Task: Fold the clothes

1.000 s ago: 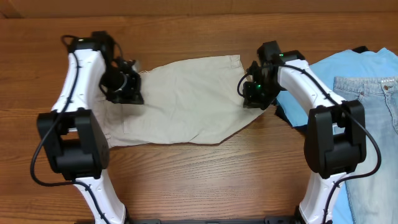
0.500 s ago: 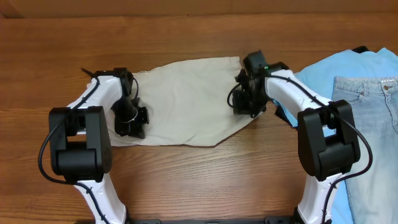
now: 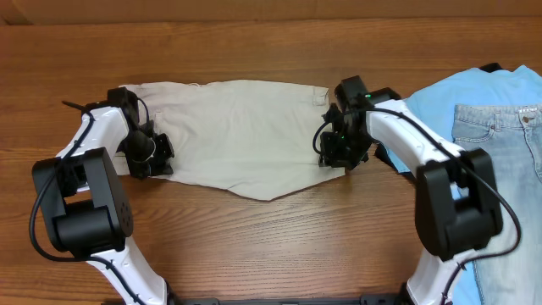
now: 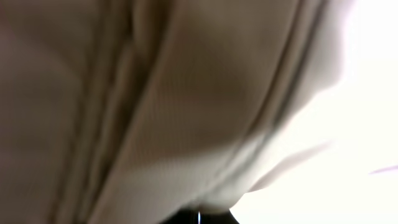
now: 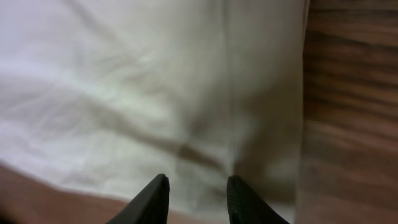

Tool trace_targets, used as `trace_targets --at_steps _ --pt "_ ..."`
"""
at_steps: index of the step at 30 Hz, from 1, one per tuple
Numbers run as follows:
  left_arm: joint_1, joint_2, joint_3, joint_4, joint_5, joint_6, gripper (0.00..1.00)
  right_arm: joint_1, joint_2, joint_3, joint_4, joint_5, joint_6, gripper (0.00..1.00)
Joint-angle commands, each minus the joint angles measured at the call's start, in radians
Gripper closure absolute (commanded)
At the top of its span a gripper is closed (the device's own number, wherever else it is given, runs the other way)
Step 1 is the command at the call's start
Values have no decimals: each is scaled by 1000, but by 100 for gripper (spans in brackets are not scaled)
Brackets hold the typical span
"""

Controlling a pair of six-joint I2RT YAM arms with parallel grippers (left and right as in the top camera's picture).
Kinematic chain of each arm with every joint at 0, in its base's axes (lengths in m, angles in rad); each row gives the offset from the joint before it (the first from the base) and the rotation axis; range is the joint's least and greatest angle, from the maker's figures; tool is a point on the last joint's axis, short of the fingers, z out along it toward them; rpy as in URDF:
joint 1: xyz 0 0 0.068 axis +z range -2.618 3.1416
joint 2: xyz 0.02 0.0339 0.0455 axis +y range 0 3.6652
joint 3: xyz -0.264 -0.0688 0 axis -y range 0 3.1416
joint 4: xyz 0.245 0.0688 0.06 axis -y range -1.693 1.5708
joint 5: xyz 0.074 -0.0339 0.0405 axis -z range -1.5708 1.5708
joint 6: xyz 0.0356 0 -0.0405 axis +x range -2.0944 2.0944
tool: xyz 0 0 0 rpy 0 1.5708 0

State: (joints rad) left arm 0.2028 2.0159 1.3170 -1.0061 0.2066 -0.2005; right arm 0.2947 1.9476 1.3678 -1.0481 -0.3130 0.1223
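Note:
The pale beige shorts (image 3: pixel 237 127) lie spread flat across the middle of the wooden table. My left gripper (image 3: pixel 151 159) is at their left end and is shut on the cloth. The left wrist view is filled with bunched beige fabric (image 4: pixel 186 93) that runs into the dark jaws (image 4: pixel 199 216) at the bottom edge. My right gripper (image 3: pixel 337 154) is over the shorts' right edge. In the right wrist view its two fingers (image 5: pixel 198 186) stand apart just above the fabric (image 5: pixel 155 93) near its hem, and hold nothing.
A light blue T-shirt (image 3: pixel 449 93) lies at the right with pale blue jeans (image 3: pixel 508 169) on top of it, close to my right arm. Bare wooden table (image 3: pixel 279 246) runs along the front, and shows beside the hem (image 5: pixel 354 93).
My left gripper has moved left and pulled the shorts' left end outward, so the cloth is now stretched wider and flatter. My right gripper has shifted slightly toward the front, along the right edge.

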Motion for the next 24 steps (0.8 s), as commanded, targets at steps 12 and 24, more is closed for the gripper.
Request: trace_targets --at_steps 12,24 --pt "-100 -109 18 -61 -85 36 91 148 -151 -81 -116 -164 177 25" --pt "-98 -111 172 -161 -83 29 90 283 -151 -266 420 -278 986 30"
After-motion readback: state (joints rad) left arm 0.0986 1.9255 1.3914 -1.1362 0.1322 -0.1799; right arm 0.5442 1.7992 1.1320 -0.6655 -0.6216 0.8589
